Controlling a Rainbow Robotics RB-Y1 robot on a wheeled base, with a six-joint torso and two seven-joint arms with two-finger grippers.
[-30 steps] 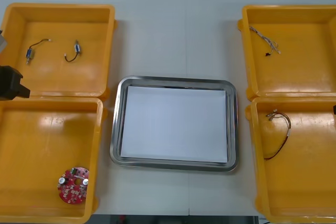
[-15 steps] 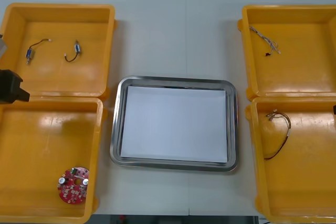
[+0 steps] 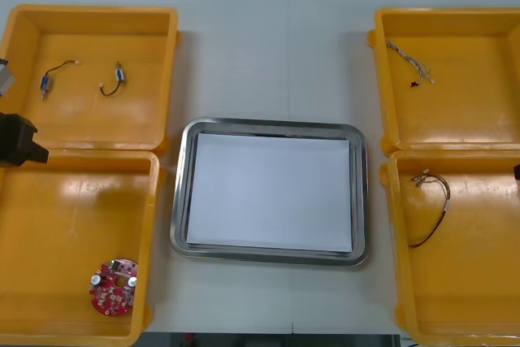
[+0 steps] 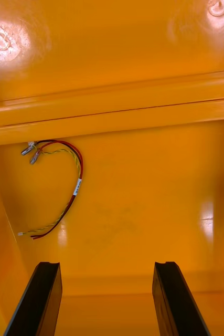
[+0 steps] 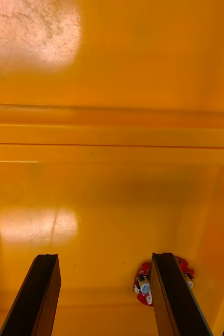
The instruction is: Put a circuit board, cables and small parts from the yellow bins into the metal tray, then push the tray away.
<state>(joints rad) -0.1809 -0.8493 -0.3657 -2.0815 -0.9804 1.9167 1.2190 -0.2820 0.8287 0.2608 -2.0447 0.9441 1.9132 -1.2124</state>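
Note:
A round red circuit board [image 3: 114,286] lies in the near left yellow bin [image 3: 49,209]. My left gripper [image 5: 104,257] hangs open above that bin's floor; the board [image 5: 142,282] peeks out beside one finger. The left arm's black end [image 3: 16,140] shows over the wall between the two left bins. My right gripper [image 4: 106,265] is open over the near right bin [image 3: 479,282], with the red and yellow cable [image 4: 64,194] lying ahead of its fingers, apart from them. The metal tray [image 3: 268,124], white inside, sits in the middle.
The far left bin [image 3: 146,30] holds two small metal parts [image 3: 46,80] [image 3: 119,78] on short wires. A thin pale cable [image 3: 410,61] lies in the far right bin [image 3: 487,30]. Bare table stretches beyond the tray.
The left arm's black end has slid a little toward the near left bin. Everything else is as it was.

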